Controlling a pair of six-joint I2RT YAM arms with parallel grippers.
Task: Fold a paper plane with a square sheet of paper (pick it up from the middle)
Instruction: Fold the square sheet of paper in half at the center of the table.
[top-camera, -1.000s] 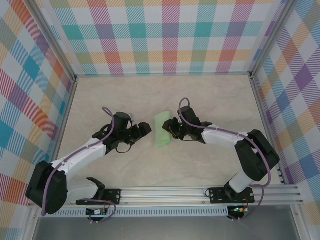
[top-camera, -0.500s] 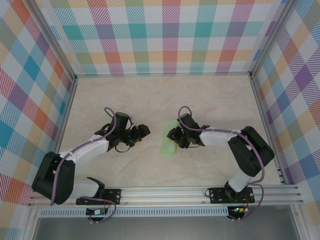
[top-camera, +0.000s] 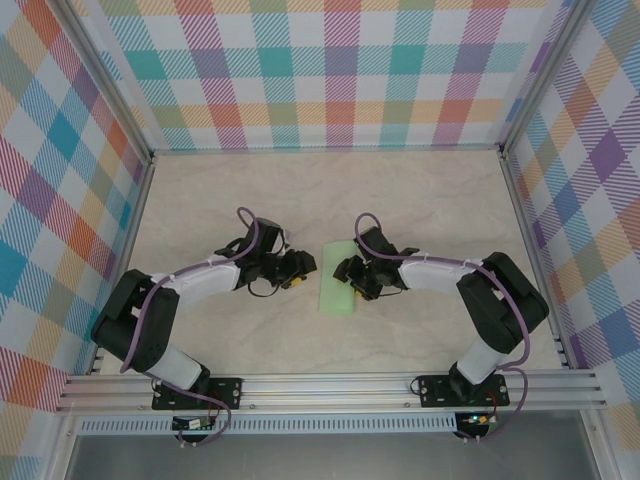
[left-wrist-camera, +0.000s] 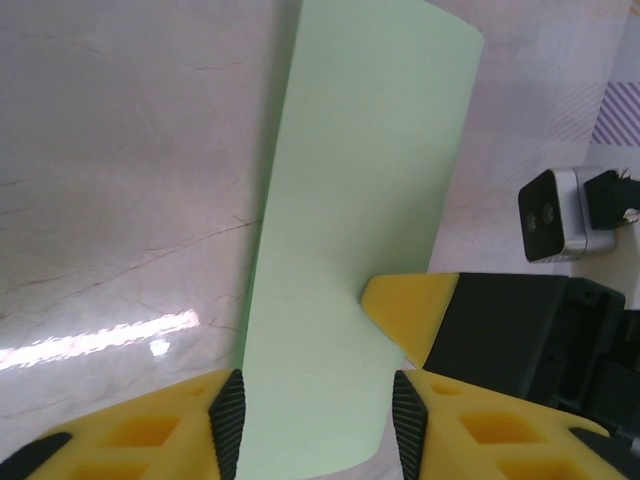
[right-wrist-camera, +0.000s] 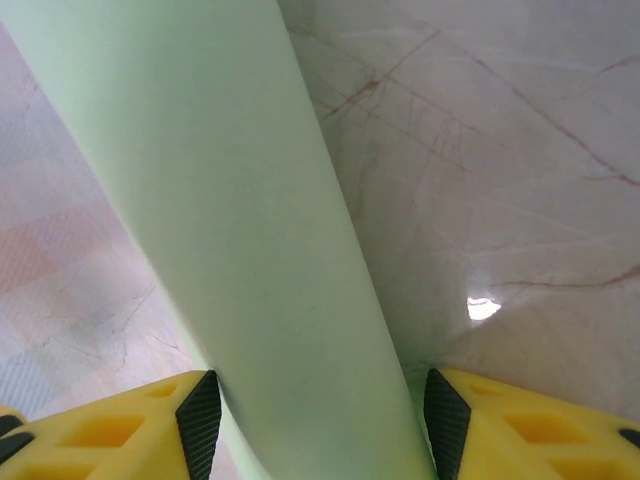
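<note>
Centre: I see the paper (top-camera: 337, 291) hemmed by the left gripper (top-camera: 309, 267) and right gripper (top-camera: 346, 279).
Far side: I have open table (top-camera: 320, 190) up to the back wall (top-camera: 320, 90).
Near side: bare strip before the rail (top-camera: 330, 385).

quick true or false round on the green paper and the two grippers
1. The pale green paper lies on the table between the left gripper and the right gripper. True.
2. The paper is spread out as a flat, open square. False: it is doubled over into a narrow strip.
3. In the left wrist view the paper runs between the left gripper's fingers. True.
4. The paper carries printed marks. False: it is plain.
5. The right gripper is up by the back wall. False: it is at the paper's right edge.
</note>
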